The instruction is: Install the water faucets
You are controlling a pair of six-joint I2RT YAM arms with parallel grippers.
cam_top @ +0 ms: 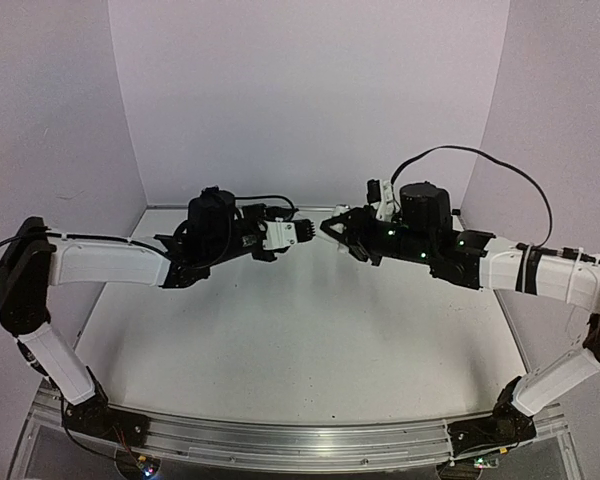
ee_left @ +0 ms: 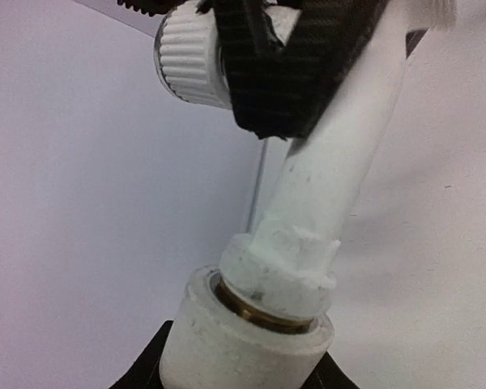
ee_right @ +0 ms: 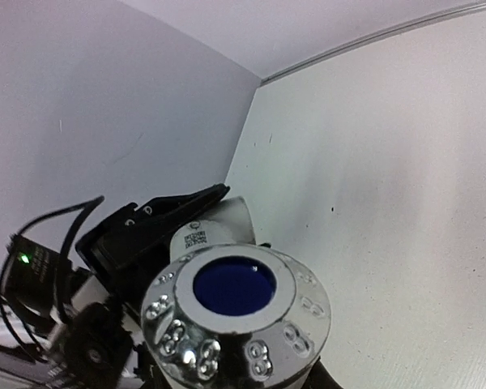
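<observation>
Above the white table (cam_top: 310, 350), the left gripper (cam_top: 293, 236) clamps the elbow fitting (ee_left: 227, 348), the right gripper (cam_top: 328, 226) grips the tap (ee_left: 340, 178) entering it.

One white tap (ee_left: 348, 178), one white elbow fitting (ee_left: 243, 352), two robot arms (cam_top: 110, 265) (cam_top: 540, 272), one table (cam_top: 280, 345)

Matt white plastic tap (ee_left: 340, 186), brass-coloured thread (ee_left: 255, 312); knob (ee_right: 235, 288) glossy chrome, blue centre; elbow fitting (ee_left: 227, 352) chalky white plastic.

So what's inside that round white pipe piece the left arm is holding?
The tap has its lower end poked into the pipe fitting. A brass-coloured ring shows at the fitting's mouth. How deep the end goes is hidden by the fitting's wall.
</observation>
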